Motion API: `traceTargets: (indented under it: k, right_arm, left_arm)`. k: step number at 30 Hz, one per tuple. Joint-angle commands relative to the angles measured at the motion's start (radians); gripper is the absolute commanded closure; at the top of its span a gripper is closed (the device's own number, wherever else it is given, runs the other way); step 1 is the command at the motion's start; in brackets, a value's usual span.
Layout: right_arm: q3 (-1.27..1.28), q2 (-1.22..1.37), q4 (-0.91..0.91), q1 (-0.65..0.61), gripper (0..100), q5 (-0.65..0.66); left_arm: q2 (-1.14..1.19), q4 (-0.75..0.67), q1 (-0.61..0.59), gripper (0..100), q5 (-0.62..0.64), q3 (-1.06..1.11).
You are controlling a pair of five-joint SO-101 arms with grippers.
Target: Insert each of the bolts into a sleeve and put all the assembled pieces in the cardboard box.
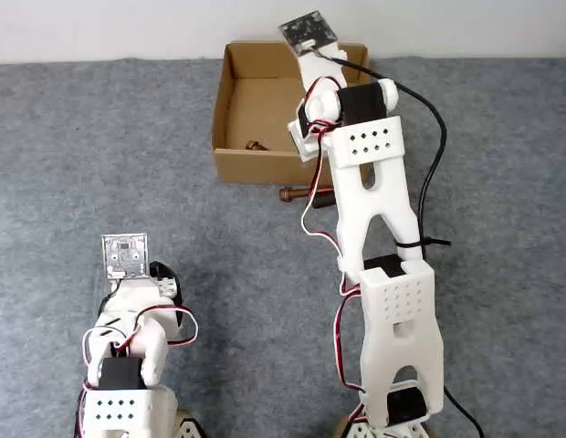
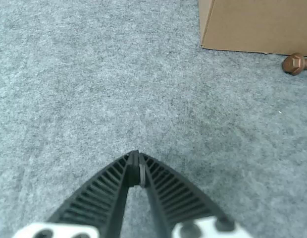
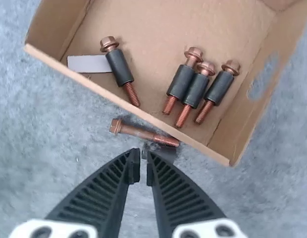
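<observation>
Currently one bare bolt (image 3: 143,133) lies on the grey surface (image 1: 100,164), just outside the near wall of the cardboard box (image 3: 158,29) and running along it. The right gripper (image 3: 140,166) hangs over the surface with its tips just short of the bolt's shank, so the bolt sits between the tips and the box wall. Jaws all but closed, a slim gap at the tips, nothing held. A dark piece (image 3: 161,152) lies just past the tips by the bolt's threaded end; cannot tell whether it is a sleeve.

Inside the box are four assembled pieces (image 3: 182,82), each a bolt through a black sleeve. Three lie side by side, touching. The fourth lies apart from them, beside a pale label (image 3: 86,63).

The right arm (image 1: 383,210) is stretched forward from its base, wrist tipped down over the box's front wall. The left arm (image 1: 128,356) is folded back near its base, well apart from the box. The left gripper (image 2: 136,158) sits low over the surface, clenched tip to tip and empty, with the box corner and the bolt's head well ahead of it.
</observation>
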Motion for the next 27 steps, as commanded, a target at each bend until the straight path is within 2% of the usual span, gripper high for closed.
traceTargets:
  k: [1,10,16,19,23,27]
  right_arm:
    - [0.008,-0.068,0.044,-0.010,99.0,0.092]
    - [0.499,-0.249,0.033,-0.008,98.7,0.259]
    - [0.531,-0.174,0.033,0.005,98.3,0.482]
    - [0.531,-0.133,0.031,0.015,91.0,0.609]
    - [0.531,-0.096,0.001,0.027,79.0,0.664]
    - [0.532,-0.068,-0.045,0.027,79.9,0.743]
  left_arm:
    - [-0.006,-0.029,-0.009,100,-0.005,-0.005]
    - [-0.006,-0.029,-0.009,100,-0.005,-0.005]
    - [-0.006,-0.029,-0.009,100,-0.005,-0.005]
    - [-0.006,-0.028,-0.009,100,-0.005,-0.005]
    - [-0.006,-0.028,-0.009,100,-0.005,-0.005]
    - [-0.006,-0.028,-0.009,100,-0.005,-0.005]
